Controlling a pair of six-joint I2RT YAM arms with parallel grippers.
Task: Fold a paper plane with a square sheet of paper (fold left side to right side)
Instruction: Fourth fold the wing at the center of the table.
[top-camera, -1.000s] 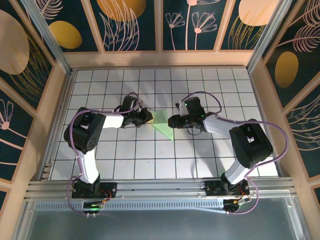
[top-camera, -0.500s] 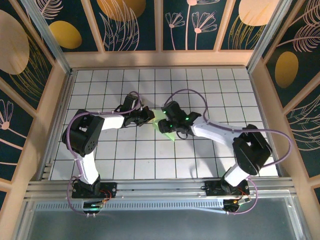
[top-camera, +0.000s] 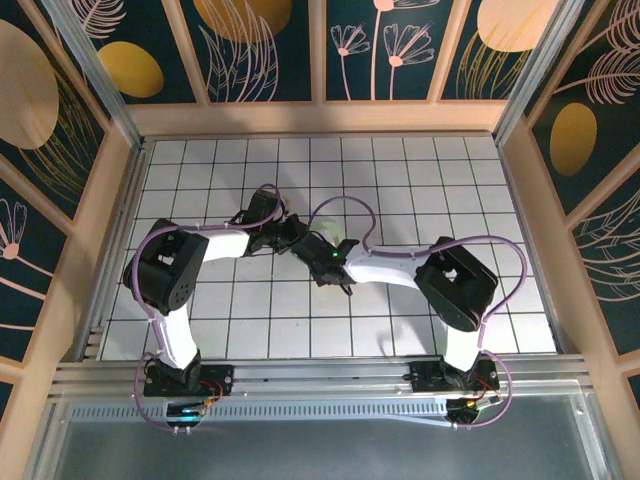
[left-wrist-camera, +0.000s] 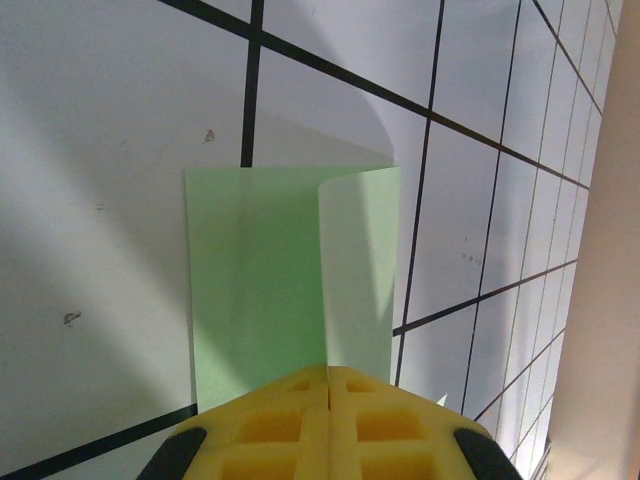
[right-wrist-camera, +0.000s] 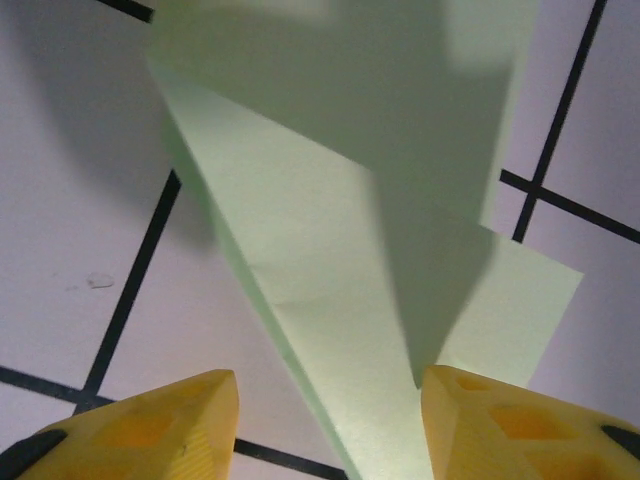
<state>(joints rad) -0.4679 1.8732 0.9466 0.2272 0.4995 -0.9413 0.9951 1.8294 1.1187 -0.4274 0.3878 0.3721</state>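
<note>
The pale-green sheet of paper (right-wrist-camera: 330, 250) lies on the white grid table, folded into a long pointed wedge. In the left wrist view the paper (left-wrist-camera: 255, 280) has one lighter flap (left-wrist-camera: 360, 270) lifted and curling beside a straight crease. My left gripper (left-wrist-camera: 330, 372) is shut, its yellow tips over the paper's near end; I cannot tell whether they pinch the crease. My right gripper (right-wrist-camera: 330, 420) is open and low over the paper, with the narrow end between its fingers (right-wrist-camera: 170, 425). From above, both grippers (top-camera: 295, 238) (top-camera: 318, 255) meet mid-table and cover most of the paper.
White grid tiles (top-camera: 420, 170) stretch all round the two arms. Wooden walls (top-camera: 520, 200) bound the table on the left, right and far sides. The purple cables (top-camera: 345, 205) loop above the right arm.
My right arm has swung left from beside the paper to over it, hiding the green triangle in the top view. My left gripper has stayed shut at the paper's left edge.
</note>
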